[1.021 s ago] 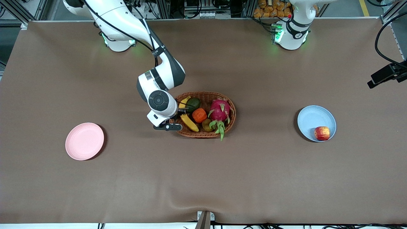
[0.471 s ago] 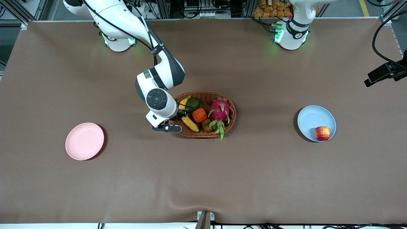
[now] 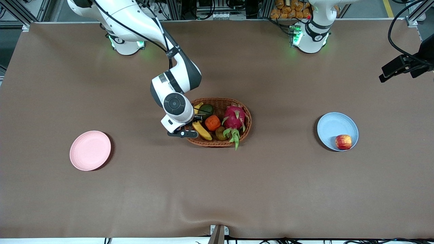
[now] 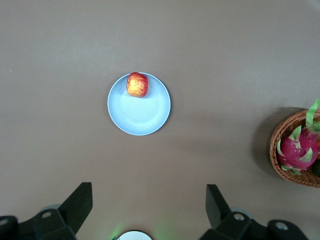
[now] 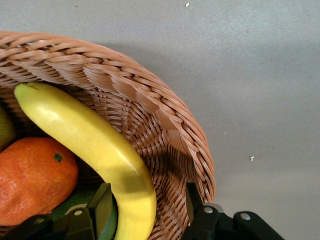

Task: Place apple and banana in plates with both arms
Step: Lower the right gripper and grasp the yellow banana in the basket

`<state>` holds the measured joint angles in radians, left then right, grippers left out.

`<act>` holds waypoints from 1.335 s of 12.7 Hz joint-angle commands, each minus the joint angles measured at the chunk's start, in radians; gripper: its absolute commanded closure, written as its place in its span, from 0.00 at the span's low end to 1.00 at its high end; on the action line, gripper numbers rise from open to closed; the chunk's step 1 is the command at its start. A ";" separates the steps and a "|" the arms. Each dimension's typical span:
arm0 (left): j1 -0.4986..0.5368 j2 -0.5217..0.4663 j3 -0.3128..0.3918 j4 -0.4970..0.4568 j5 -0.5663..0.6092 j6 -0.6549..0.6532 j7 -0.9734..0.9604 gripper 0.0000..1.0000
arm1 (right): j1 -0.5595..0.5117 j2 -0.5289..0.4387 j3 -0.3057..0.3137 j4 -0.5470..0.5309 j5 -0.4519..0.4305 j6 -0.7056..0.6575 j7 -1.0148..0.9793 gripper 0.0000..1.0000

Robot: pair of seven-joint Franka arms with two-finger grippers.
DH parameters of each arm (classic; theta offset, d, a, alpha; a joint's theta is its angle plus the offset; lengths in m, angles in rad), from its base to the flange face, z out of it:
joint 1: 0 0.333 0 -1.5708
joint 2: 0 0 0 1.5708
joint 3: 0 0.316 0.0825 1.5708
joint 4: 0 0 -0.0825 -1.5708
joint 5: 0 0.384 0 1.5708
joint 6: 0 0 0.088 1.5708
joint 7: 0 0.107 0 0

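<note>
The yellow banana lies in the wicker basket, along its rim toward the right arm's end. My right gripper is just above the basket and straddles the banana. It is open: one finger is near the fruit, the other stands off by the basket wall. The red apple rests on the pale blue plate. The pale pink plate holds nothing. My left gripper hangs open and high over the table, with the apple and blue plate below.
The basket also holds an orange fruit, a dark green fruit, a brownish fruit and a pink dragon fruit. Brown cloth covers the table. The left arm's hand shows at the table's edge.
My right gripper has shifted a little farther over the basket and its fingers have narrowed around the banana. The left arm's hand has drifted inward and toward the back.
</note>
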<state>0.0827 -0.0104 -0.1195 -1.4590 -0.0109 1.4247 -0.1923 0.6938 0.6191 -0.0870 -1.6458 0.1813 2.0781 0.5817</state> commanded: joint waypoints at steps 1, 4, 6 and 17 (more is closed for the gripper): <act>0.006 -0.025 -0.003 -0.018 0.008 -0.013 0.013 0.00 | 0.019 0.019 -0.005 -0.003 0.017 0.025 0.020 0.36; 0.003 -0.066 -0.003 -0.059 0.008 -0.012 0.013 0.00 | 0.032 0.027 -0.005 -0.003 0.017 0.040 0.033 0.36; 0.003 -0.072 0.000 -0.075 0.008 -0.010 0.013 0.00 | 0.035 0.036 -0.005 -0.003 0.017 0.045 0.033 0.36; -0.023 0.026 0.008 -0.038 0.046 0.059 -0.006 0.00 | 0.015 0.037 -0.007 -0.070 0.006 0.103 0.013 0.36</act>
<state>0.0741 0.0370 -0.1104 -1.5162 -0.0022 1.4751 -0.1935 0.7147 0.6450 -0.0901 -1.6665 0.1815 2.1307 0.6021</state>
